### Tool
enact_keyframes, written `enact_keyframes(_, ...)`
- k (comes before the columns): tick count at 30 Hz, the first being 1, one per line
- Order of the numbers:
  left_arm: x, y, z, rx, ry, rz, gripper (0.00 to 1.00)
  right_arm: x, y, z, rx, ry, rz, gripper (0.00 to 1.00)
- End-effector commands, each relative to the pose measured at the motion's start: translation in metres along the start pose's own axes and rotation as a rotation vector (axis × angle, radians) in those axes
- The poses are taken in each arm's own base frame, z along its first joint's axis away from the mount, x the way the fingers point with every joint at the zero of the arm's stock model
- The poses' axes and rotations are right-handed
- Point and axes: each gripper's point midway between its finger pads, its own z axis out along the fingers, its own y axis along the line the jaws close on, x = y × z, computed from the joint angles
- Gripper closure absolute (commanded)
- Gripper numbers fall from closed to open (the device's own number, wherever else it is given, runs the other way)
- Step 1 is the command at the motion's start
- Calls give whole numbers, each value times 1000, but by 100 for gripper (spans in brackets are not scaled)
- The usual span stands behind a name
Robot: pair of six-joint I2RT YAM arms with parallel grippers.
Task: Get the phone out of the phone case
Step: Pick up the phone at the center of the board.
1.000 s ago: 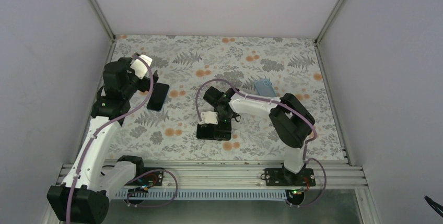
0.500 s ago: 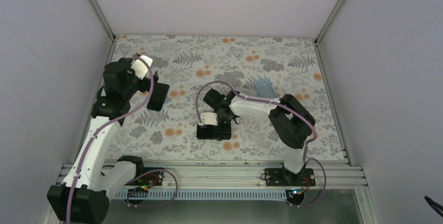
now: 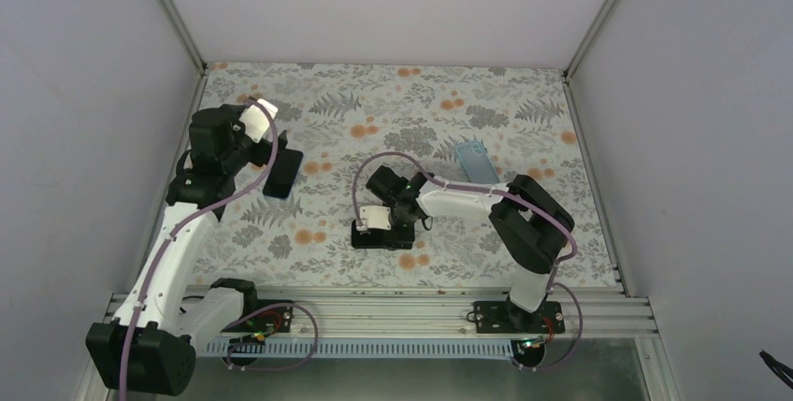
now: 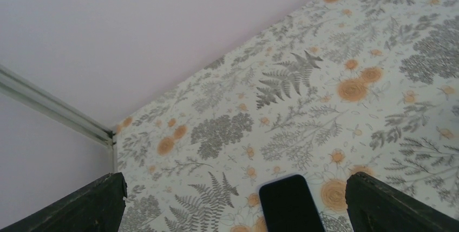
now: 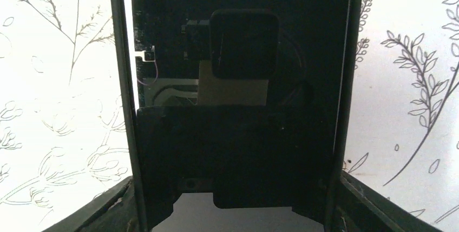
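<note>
Phone lies flat at the table's front middle, our right gripper straddling its long edges; we cannot tell if the fingers grip. Our left gripper hangs wide open, empty, near a second phone.

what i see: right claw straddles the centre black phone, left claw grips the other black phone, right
No: the left claw is open, hovering above the other black phone, as the left wrist view shows. The right claw does straddle the centre black phone.
</note>
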Motion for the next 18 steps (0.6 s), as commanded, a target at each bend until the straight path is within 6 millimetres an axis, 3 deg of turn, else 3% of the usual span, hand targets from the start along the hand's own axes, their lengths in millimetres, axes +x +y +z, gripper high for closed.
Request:
enact_keyframes(1, 1, -17, 5, 127, 32, 20, 0, 4, -12, 9, 84, 16, -28, 27)
enact_keyframes(6, 7, -55, 7, 392, 123, 19, 0, -17, -32, -20, 177, -73, -27, 31)
enact_keyframes(13, -10, -94, -1, 703, 136, -74, 0, -48, -76, -89, 421, -208, -16, 29)
enact_keyframes(18, -11, -111, 12, 846, 238, -146, 0, -63, -106, -138, 594, -270, -3, 32)
